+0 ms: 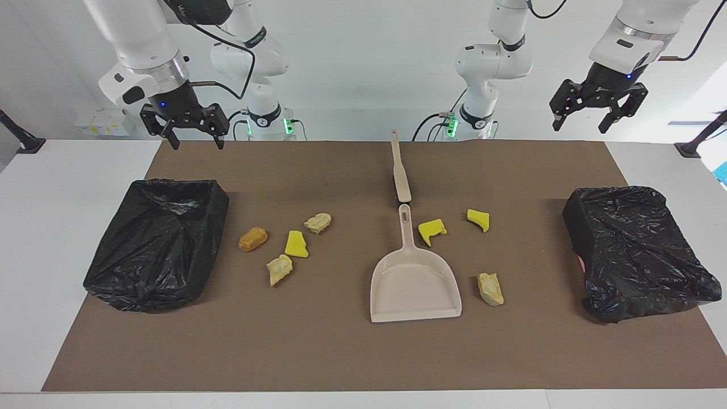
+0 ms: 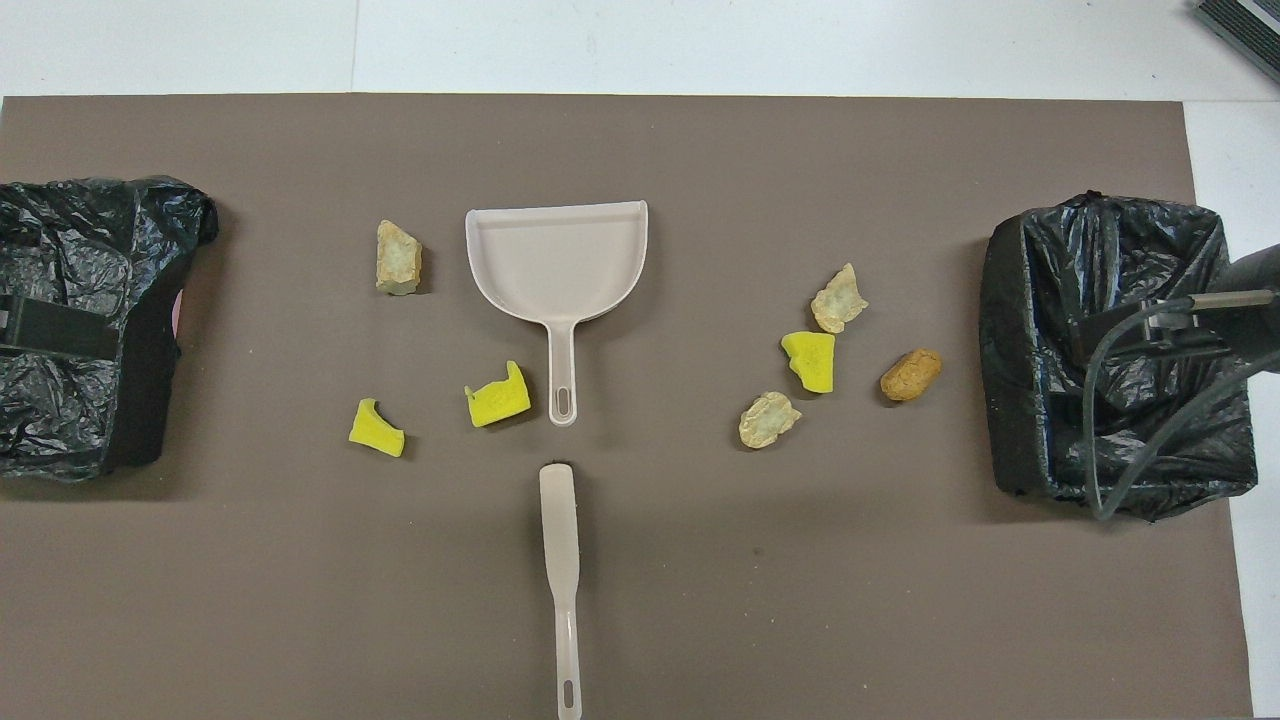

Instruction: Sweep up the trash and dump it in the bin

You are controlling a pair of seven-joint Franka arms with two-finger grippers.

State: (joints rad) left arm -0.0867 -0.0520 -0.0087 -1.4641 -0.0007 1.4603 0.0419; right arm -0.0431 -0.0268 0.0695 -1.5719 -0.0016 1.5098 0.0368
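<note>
Several small pieces of trash lie on the brown mat [image 1: 341, 352]: an orange-brown nugget [image 1: 253, 238], yellow foam wedges [image 1: 296, 244] [image 1: 431, 230] [image 1: 478, 219] and pale tan chunks [image 1: 317, 222] [image 1: 279, 269] [image 1: 491, 288]. Among them the beige dustpan [image 1: 414, 287] [image 2: 557, 255] lies flat, handle toward the robots. In line with that handle and nearer to the robots lies a beige brush [image 1: 399, 170] [image 2: 562, 560]. My right gripper [image 1: 197, 142] hangs open high over the black-bagged bin at the right arm's end, holding nothing. High over the black-bagged bin at the left arm's end, my left gripper [image 1: 580, 126] hangs open and empty.
Two bins lined with black bags stand on the mat. One [image 1: 159, 244] [image 2: 1120, 350] is at the right arm's end with its mouth open upward. The other [image 1: 636, 250] [image 2: 90, 320] is at the left arm's end. White table [image 1: 68, 238] surrounds the mat.
</note>
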